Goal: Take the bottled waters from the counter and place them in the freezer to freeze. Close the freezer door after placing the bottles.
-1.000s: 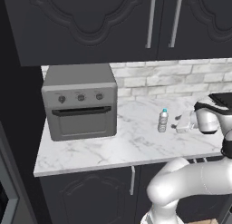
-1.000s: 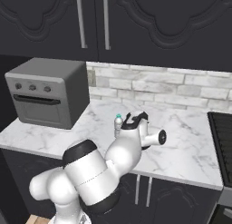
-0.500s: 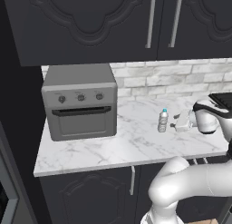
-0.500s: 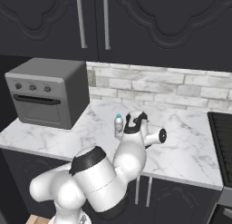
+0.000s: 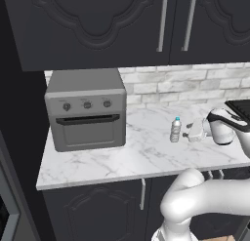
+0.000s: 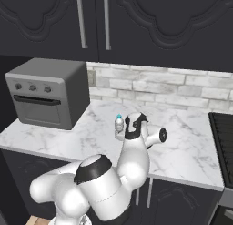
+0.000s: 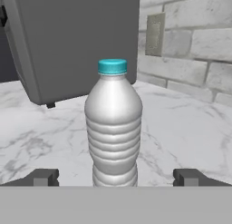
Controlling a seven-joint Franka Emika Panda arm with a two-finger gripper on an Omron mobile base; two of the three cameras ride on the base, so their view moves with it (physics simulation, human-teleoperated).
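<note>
One bottled water [image 7: 113, 128] stands upright on the marble counter [image 5: 122, 159], right of the grey toaster oven [image 5: 87, 108] and in front of the brick backsplash [image 6: 164, 89]. You see the gripper [image 7: 115, 177] level with the bottle's lower half, its fingers [image 7: 43, 177] spread wide, still short of the bottle and not touching it.

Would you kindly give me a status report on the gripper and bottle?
Gripper open, level with bottle, fingertips still short of it. Bottle upright on counter, not gripped. Toaster oven behind it, not in the way.
</note>
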